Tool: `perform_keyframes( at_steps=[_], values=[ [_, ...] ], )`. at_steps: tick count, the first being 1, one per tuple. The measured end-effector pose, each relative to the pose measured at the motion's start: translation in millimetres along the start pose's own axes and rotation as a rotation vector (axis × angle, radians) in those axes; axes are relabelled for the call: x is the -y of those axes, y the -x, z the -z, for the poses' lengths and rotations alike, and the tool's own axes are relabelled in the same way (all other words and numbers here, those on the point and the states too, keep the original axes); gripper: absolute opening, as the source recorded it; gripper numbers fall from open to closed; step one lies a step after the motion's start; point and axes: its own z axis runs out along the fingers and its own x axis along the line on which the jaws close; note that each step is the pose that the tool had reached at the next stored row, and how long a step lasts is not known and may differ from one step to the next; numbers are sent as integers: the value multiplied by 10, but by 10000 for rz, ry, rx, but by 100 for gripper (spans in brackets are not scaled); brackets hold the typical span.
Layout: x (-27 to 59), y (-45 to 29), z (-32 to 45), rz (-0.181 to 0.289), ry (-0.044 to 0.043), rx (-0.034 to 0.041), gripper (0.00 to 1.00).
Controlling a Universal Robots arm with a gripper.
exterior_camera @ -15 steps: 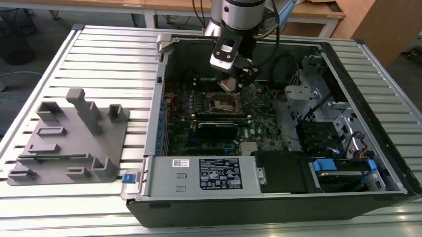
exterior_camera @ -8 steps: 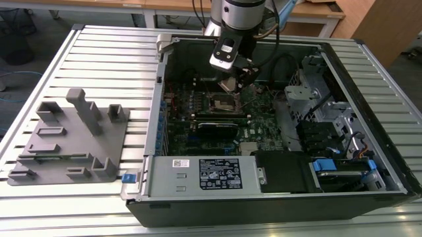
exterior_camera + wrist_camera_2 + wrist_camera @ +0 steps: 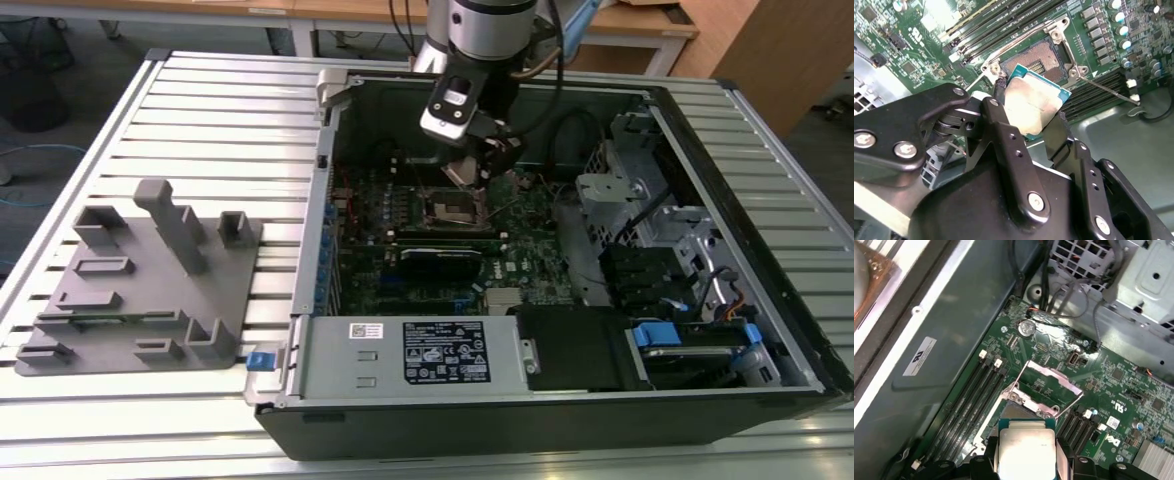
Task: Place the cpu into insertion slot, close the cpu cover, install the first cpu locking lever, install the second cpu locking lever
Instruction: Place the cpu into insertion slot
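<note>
My gripper (image 3: 470, 165) hangs inside the open computer case, just above the insertion slot (image 3: 454, 208). It is shut on the cpu (image 3: 1031, 105), a flat square chip with a dull silver top and a green edge, held by two opposite sides between black fingers (image 3: 999, 125). The slot (image 3: 1039, 59) shows its dark, gold-speckled centre bare, slightly beyond the chip. The cpu cover (image 3: 1051, 374) stands raised on its hinge past the cpu (image 3: 1024, 450). Thin locking lever rods (image 3: 1106, 91) (image 3: 1019, 41) are swung free of the socket frame.
Long memory slots (image 3: 999, 20) run beside the socket. A black card (image 3: 441, 262) lies nearer the front, with a power supply box (image 3: 400, 355) in front of it. Drive cages and cables (image 3: 641, 210) fill the exterior view's right. A grey fixture plate (image 3: 147, 280) lies outside the case.
</note>
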Motion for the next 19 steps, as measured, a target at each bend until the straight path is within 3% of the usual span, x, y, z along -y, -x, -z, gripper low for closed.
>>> perform_keyframes(
  at_steps=[6, 19],
  values=[
    [1, 0, -6, -735, 0, 66, 54],
    [0, 0, -7, -842, 1, 76, 54]
  ],
)
